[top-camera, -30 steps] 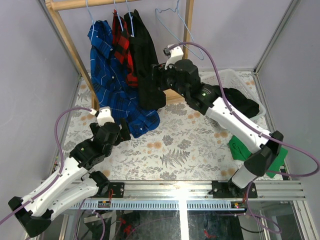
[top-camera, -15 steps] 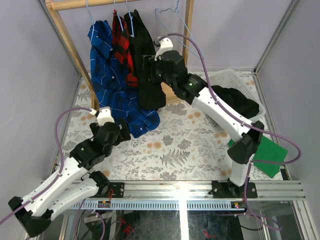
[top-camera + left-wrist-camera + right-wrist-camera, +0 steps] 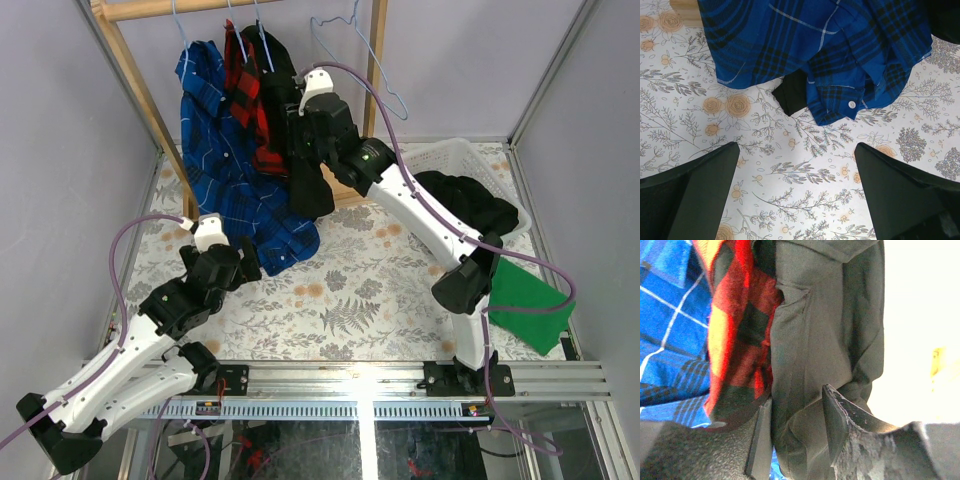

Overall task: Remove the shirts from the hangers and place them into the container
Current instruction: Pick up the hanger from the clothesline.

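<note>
If cloth, floral tabletop (image 3: 380,290); lilac walls (image 3: 470,60)

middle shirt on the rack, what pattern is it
The middle shirt is red-and-black plaid, best seen in the right wrist view.

No legible txt, labels, brands or nos. in any view.

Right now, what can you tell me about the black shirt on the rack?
The black shirt is plain, soft, matte cloth. It hangs limp below the wooden rail, rightmost of three hanging shirts. It presses against the red plaid shirt beside it. The right hand is closing on a fold of it.
</note>
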`<state>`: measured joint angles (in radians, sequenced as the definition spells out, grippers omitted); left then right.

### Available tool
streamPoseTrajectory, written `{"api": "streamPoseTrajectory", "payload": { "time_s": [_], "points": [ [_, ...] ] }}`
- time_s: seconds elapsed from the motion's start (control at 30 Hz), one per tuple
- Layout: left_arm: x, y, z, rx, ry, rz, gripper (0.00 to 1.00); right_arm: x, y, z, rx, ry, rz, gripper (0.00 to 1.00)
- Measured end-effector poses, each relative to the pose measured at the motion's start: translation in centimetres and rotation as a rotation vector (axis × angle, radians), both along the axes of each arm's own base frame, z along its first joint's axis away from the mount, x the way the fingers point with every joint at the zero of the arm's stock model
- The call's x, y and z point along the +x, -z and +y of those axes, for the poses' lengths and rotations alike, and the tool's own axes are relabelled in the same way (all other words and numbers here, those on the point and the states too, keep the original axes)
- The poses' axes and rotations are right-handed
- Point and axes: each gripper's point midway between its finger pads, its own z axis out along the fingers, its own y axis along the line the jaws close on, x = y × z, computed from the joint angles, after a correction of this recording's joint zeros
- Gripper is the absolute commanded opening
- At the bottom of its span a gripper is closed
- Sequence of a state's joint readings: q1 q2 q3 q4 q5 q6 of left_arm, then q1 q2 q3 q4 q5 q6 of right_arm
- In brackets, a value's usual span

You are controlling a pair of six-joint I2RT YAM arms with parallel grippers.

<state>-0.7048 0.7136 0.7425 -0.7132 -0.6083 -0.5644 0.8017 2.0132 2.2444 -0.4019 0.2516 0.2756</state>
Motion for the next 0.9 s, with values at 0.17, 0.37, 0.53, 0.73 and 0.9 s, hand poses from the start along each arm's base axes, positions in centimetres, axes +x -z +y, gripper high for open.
{"api": "streamPoseTrajectory", "payload": {
  "time_s": [0.17,0.37,0.53,0.73,0.9],
  "points": [
    [0.0,0.0,0.0,0.0,0.0,0.0,1.0,0.7,0.0,-1.2,-0.056,0.052,-0.032,0.38],
    [0.0,0.0,-0.1,-0.004,0.006,0.003,1.0,0.9,0.2,-1.3,-0.085,0.05,-0.046,0.4],
    [-0.1,0.0,-0.2,-0.005,0.008,0.004,1.0,2.1,0.7,-0.8,-0.099,0.072,-0.064,0.43],
    [-0.1,0.1,-0.3,-0.007,0.013,0.008,1.0,3.0,1.2,-0.3,-0.119,0.073,-0.085,0.29],
    [-0.1,0.2,-0.4,-0.006,0.016,0.013,1.0,3.4,0.3,-0.2,-0.101,0.087,-0.117,0.21]
  ]
}}
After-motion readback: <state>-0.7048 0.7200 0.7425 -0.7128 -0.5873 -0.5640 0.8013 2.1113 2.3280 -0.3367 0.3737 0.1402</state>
